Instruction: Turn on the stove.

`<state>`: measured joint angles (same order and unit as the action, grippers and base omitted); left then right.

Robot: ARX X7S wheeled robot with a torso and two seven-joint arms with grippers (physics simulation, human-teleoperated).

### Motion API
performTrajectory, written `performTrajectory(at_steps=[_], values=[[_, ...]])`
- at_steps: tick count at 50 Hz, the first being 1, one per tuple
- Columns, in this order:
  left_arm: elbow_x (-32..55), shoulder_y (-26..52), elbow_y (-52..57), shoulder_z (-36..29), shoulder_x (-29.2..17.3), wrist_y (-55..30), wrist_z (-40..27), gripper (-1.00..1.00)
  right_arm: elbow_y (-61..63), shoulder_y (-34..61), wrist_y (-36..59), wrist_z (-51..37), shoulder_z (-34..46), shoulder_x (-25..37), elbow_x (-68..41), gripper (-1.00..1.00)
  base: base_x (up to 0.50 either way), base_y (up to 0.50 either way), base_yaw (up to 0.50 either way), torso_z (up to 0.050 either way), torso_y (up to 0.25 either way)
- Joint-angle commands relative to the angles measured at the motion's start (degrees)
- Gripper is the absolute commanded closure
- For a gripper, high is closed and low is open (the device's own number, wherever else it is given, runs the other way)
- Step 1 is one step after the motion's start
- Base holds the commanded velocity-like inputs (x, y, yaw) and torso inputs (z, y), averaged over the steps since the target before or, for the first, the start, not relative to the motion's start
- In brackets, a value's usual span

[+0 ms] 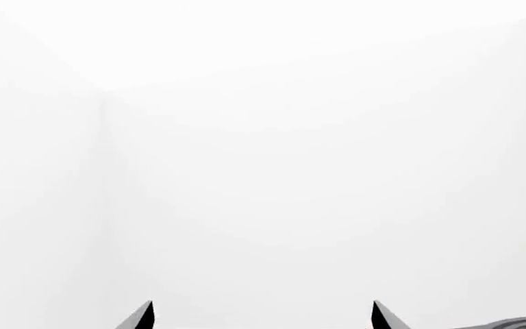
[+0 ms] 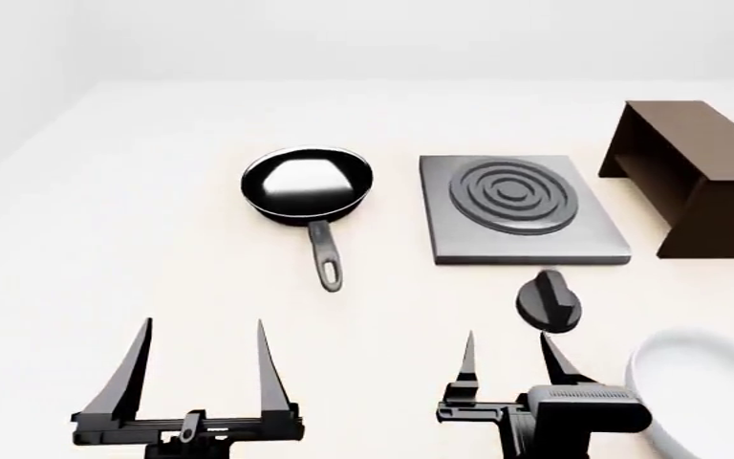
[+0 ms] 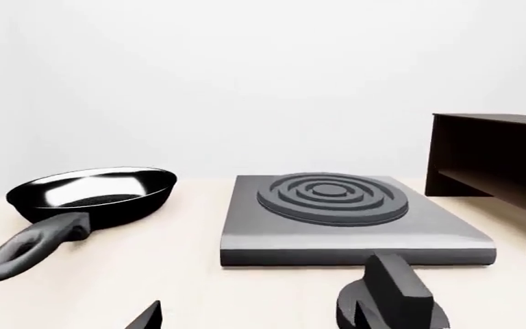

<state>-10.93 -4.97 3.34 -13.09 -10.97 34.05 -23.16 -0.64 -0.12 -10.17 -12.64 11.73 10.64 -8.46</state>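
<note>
The stove point(image 2: 520, 212) lies flat on the pale worktop point(image 2: 150, 258), between a black frying pan point(image 2: 306, 184) and a brown wooden box point(image 2: 699, 172), its black knob point(image 2: 549, 301) standing just off its near edge. The right gripper point(image 2: 510, 368) hovers just short of that knob with jaws released and empty, and the left gripper point(image 2: 202, 368) hangs well apart, jaws spread wide.

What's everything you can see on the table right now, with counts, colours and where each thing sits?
stove: one, grey, centre-right, burner rings on top
knob: one, black, just in front of the stove
frying pan: one, black, left of the stove, handle toward the robot
wooden box: one, dark brown, right of the stove
white object: one, near right, partly out of view
table: one, cream
left gripper: black fingers, open
right gripper: black fingers, open, near the knob
</note>
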Motion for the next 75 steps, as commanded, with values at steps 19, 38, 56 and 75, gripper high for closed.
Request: performTrajectory(at_steps=[19,38,56,75], values=[[0.2,0.2,0.4,-1.0,-0.8,-0.9,-0.8,-1.0,1.8,0.2,3.1,-1.4,0.8,0.8,-1.0,-1.0,0.29,0.0,0.0,0.0,0.0],[3.5,1.3,-2.0,-1.0,-0.9,-1.9,-1.5,-1.0,40.4,22.8,82.4,20.4,-6.8,-6.6,10.4,-1.0,0.0,0.0,0.0,0.0,0.0],[3.5,1.5,-2.1,-1.4,-1.2,-1.8,-2.4,-1.0,43.5,24.1,95.0,23.9,-13.3,-6.4,7.3,-1.0,0.0,0.0,0.0,0.0,0.0],[3.3,1.1,-0.9,-1.8,-1.6,-2.6,-3.1,-1.0,38.3,19.2,89.3,25.4,-18.8,-5.4,5.7,-1.0,0.0,0.0,0.0,0.0,0.0]])
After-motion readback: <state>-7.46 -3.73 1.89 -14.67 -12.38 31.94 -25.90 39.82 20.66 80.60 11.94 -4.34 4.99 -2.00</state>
